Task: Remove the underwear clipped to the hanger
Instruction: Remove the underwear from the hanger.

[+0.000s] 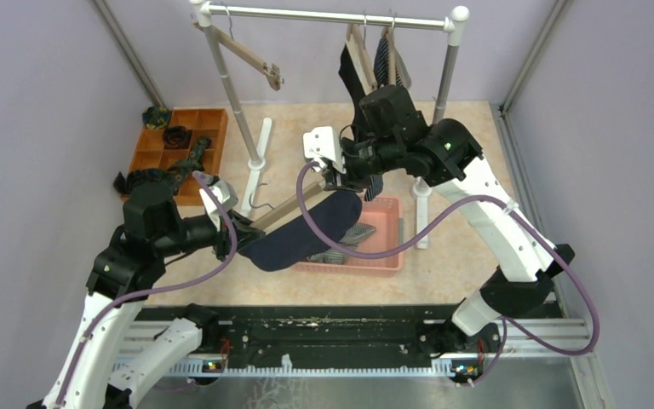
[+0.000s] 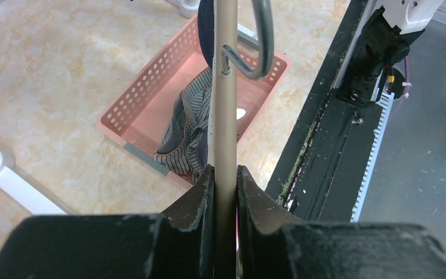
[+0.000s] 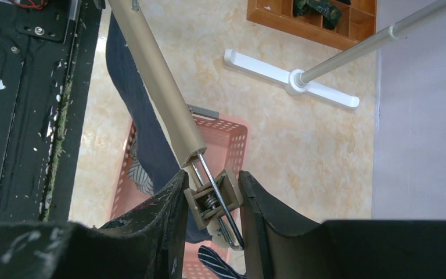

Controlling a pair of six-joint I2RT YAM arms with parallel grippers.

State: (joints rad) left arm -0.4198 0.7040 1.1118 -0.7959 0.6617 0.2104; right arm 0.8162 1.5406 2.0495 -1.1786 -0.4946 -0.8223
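Note:
My left gripper [image 1: 228, 232] is shut on the beige bar of a hanger [image 1: 277, 213], seen between its jaws in the left wrist view [image 2: 225, 192]. My right gripper [image 1: 336, 176] is closed on the hanger's spring clip [image 3: 213, 197] at the other end; both fingers touch it. The plain navy underwear [image 1: 302, 232] hangs from this hanger over the pink basket [image 1: 385, 256], and also shows in the right wrist view [image 3: 133, 110]. The grey-white striped underwear [image 2: 189, 133] lies in the basket [image 2: 145, 110]. The black underwear [image 1: 356, 72] and navy white-striped underwear [image 1: 387, 60] hang on the rail.
The white rack [image 1: 324, 14] stands behind, with feet on the floor [image 1: 260, 149] and an empty hanger [image 1: 251, 58] at its left. A wooden tray [image 1: 213, 119] with dark rolled bundles sits far left. The black arm rail [image 1: 332, 336] runs along the near edge.

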